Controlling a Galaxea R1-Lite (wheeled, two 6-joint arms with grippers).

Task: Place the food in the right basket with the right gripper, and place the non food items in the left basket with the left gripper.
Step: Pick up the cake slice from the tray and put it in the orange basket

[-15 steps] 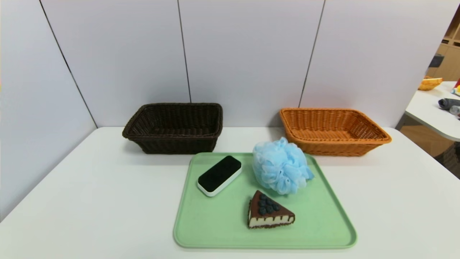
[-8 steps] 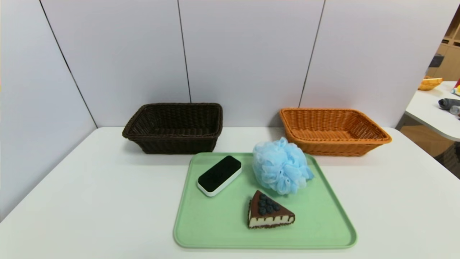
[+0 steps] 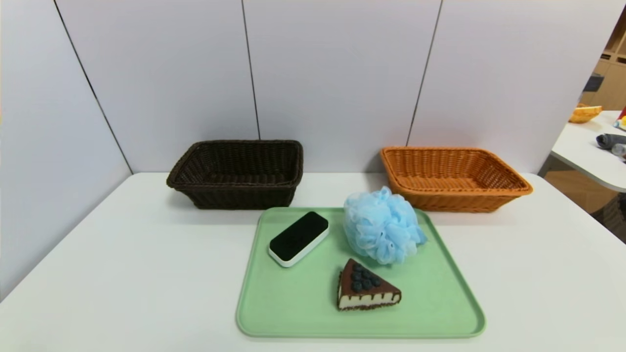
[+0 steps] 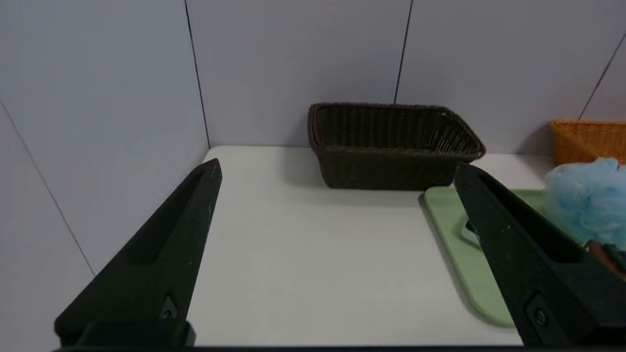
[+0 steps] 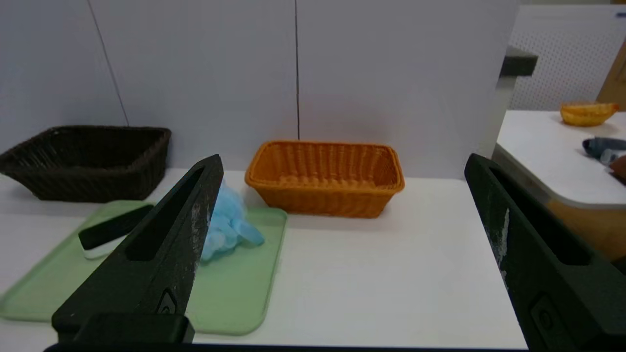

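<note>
Head view: here's the green tray (image 3: 362, 320), our landmark, on the white surface (image 3: 146, 274), and on it the cake slice (image 3: 367, 286) sits near the edge closest to us, the black-topped white block (image 3: 299, 238) on the tray's far left part, the blue bath pouf (image 3: 384, 227) on its far right part; beyond the tray, the dark brown basket (image 3: 237, 190) stands off to the left and the orange basket (image 3: 455, 195) to the right

Over to the left wrist view: the left tool (image 4: 337, 168) is spread wide, nothing between its fingers, up on the tray's left side, facing the dark brown basket beyond

And the right wrist view: the right tool (image 5: 345, 164) is wide too, nothing in its grip, over on the tray's right side, with the orange basket ahead, past the tray's far edge
</note>
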